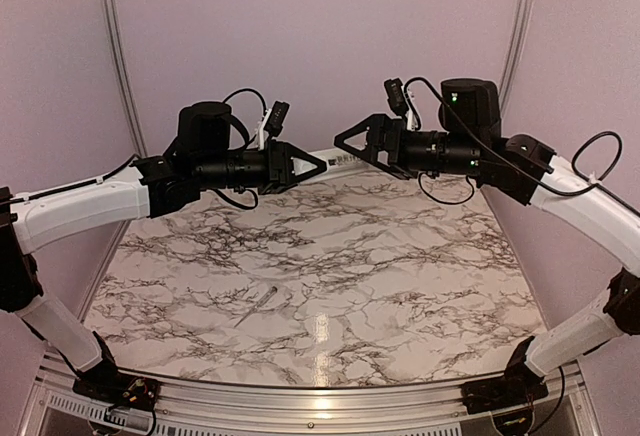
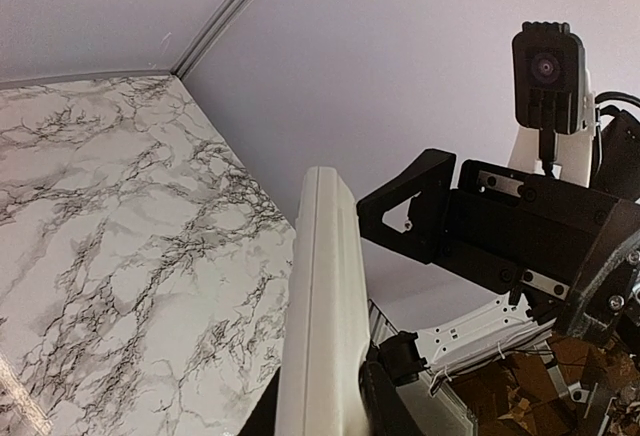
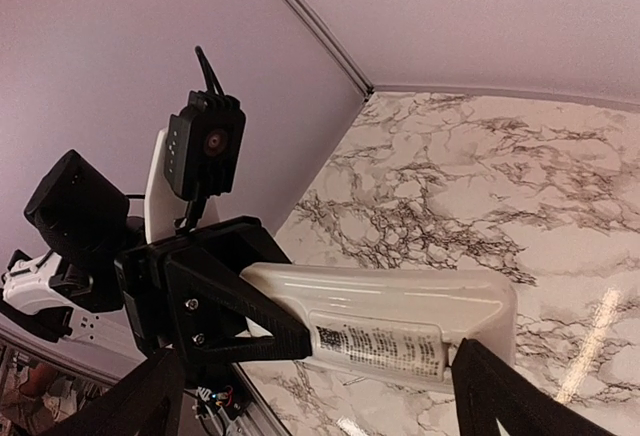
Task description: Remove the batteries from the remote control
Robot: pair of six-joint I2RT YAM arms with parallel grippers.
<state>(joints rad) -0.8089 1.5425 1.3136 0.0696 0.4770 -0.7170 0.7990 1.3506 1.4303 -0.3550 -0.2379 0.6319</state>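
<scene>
A thin grey stick lies on the marble table.

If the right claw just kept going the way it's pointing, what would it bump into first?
Most likely the white oblong plastic remote control, held out toward it by the left gripper. The open right gripper seems lined up with its free end, though depth is unclear.

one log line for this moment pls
left fingers: shut on remote control | remote control: held above table | right fingers: open, close by, not gripping | batteries: not visible | stick: on table
</scene>
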